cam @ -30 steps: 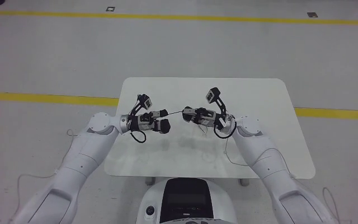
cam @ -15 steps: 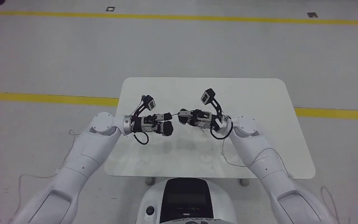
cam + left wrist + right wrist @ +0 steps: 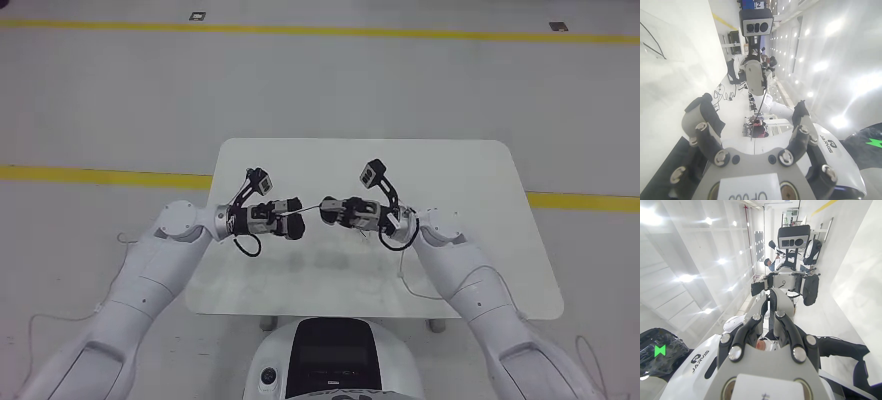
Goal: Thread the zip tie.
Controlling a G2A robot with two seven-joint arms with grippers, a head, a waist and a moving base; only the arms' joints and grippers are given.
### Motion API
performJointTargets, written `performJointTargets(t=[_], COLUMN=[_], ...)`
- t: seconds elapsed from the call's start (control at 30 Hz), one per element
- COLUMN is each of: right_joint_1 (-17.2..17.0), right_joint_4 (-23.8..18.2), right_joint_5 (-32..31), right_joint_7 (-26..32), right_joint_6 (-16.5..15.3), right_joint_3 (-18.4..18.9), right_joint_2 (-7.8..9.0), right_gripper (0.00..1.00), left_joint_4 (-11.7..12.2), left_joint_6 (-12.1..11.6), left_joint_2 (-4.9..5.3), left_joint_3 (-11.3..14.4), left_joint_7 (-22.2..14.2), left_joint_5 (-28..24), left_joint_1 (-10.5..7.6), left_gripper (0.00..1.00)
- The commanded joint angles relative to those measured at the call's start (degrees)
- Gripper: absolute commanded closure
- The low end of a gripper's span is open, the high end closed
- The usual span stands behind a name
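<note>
A thin black zip tie [image 3: 311, 207] spans the small gap between my two grippers above the white table [image 3: 450, 170]. My right gripper [image 3: 326, 208] is shut on the ribbed black strap [image 3: 772, 306], which runs out past its fingertips [image 3: 780, 298]. The left gripper [image 3: 298, 215] faces it with its fingers [image 3: 704, 106] spread wide apart. The strap's free end [image 3: 753, 125] hangs in the gap between those fingers and touches neither. Through the right wrist view, the left gripper [image 3: 783, 283] sits head-on just beyond the strap's tip.
Both arms are raised over the middle of the table, wrists angled toward each other. Grey floor with yellow lines [image 3: 100, 175] surrounds the table.
The right gripper has moved a little toward the left one, narrowing the gap. The left gripper is about where it was, and sits around the strap's tip.
</note>
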Motion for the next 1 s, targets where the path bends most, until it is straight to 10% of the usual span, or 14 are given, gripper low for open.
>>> performJointTargets(t=[0.0,0.4,0.57,0.97], right_joint_1=[0.1,2.1,2.3,1.1], right_joint_4=[0.2,2.8,2.7,-0.6], right_joint_5=[0.1,-0.2,-1.7,-6.4], right_joint_7=[-0.1,-0.9,-2.0,-2.3], right_joint_6=[0.1,0.4,0.2,3.1], right_joint_3=[-0.5,-3.8,-3.4,-2.2], right_joint_2=[-0.09,-0.81,-0.46,0.92], right_gripper=[1.0,1.0,1.0,1.0], left_joint_4=[-0.3,0.0,0.2,0.2], left_joint_6=[0.2,0.0,-0.2,0.2], left_joint_2=[-0.02,-0.26,-0.2,0.01], left_joint_3=[0.2,1.4,1.3,1.2], left_joint_7=[-0.2,-0.2,0.2,1.6], left_joint_5=[0.0,-0.3,-0.1,0.4], left_joint_1=[0.0,-0.53,-0.54,-0.3], left_gripper=[0.0,0.0,0.51,0.7])
